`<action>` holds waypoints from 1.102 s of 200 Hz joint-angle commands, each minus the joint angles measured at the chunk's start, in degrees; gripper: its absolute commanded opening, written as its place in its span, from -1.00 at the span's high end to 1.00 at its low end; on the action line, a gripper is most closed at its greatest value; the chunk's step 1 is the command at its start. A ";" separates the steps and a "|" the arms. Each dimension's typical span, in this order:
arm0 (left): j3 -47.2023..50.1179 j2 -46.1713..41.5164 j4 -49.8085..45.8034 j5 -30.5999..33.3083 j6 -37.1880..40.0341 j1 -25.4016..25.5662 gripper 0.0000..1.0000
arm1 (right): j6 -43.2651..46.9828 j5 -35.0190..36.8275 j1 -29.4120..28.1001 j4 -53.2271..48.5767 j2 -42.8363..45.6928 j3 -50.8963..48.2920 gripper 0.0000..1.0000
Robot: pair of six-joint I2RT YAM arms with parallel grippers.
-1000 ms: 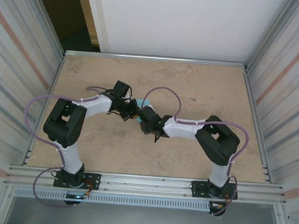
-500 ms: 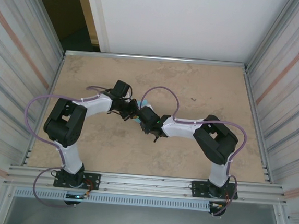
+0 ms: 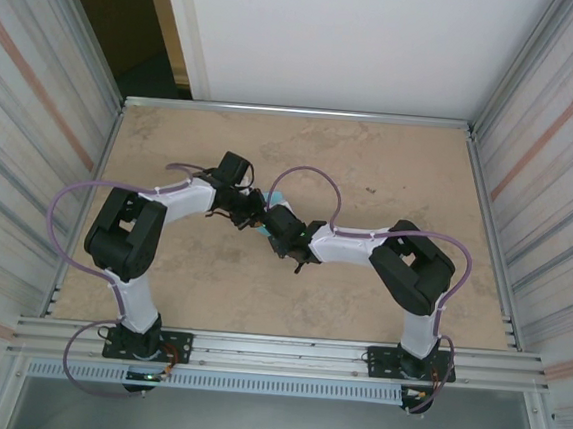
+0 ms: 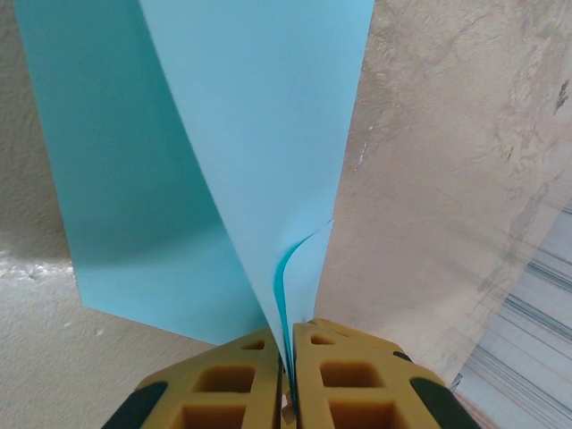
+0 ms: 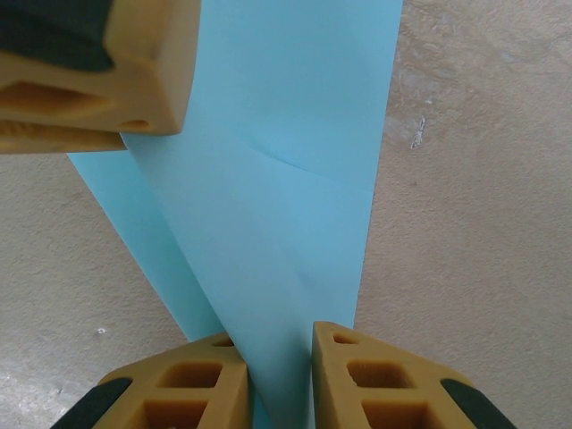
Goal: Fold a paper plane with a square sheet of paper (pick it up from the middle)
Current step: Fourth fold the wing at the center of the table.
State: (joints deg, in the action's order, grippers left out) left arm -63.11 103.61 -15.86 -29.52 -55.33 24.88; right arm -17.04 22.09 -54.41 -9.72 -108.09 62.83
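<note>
The square sheet of paper (image 4: 250, 134) is light blue and folded into doubled layers that rise off the table. My left gripper (image 4: 288, 375) is shut on its folded edge, the layers pinched between the yellow pads. In the right wrist view the same paper (image 5: 286, 179) runs down between the fingers of my right gripper (image 5: 279, 384), which stand a little apart around it. A left finger (image 5: 98, 71) sits at that view's top left. From above, both grippers (image 3: 257, 212) (image 3: 272, 220) meet at mid-table, and just a blue corner (image 3: 276, 196) peeks out.
The tan tabletop (image 3: 390, 173) is bounded by a metal frame and corrugated side walls (image 3: 553, 148). Purple cables (image 3: 315, 177) loop above both arms. The two wrists crowd each other at the centre.
My right gripper has moved only slightly. The left arm has barely moved and keeps its hold on the paper.
</note>
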 commanded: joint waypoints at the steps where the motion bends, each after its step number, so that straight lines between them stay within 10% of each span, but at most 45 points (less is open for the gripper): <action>1: -1.14 0.65 -1.55 -0.97 1.01 0.25 0.76 | 1.13 0.09 -0.43 -1.70 -0.28 0.89 0.53; 136: -0.96 -0.03 -1.46 -1.23 1.09 0.17 0.77 | 0.21 -2.21 -0.87 -0.66 1.13 -0.82 0.73; 220: 0.69 -6.78 -0.67 -2.02 3.38 -7.89 0.10 | -1.90 -12.88 1.83 1.13 4.29 -3.95 0.84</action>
State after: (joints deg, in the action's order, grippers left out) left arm -63.09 101.97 -16.64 -30.61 -53.74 20.01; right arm -17.50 14.87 -54.17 -9.06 -106.87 60.62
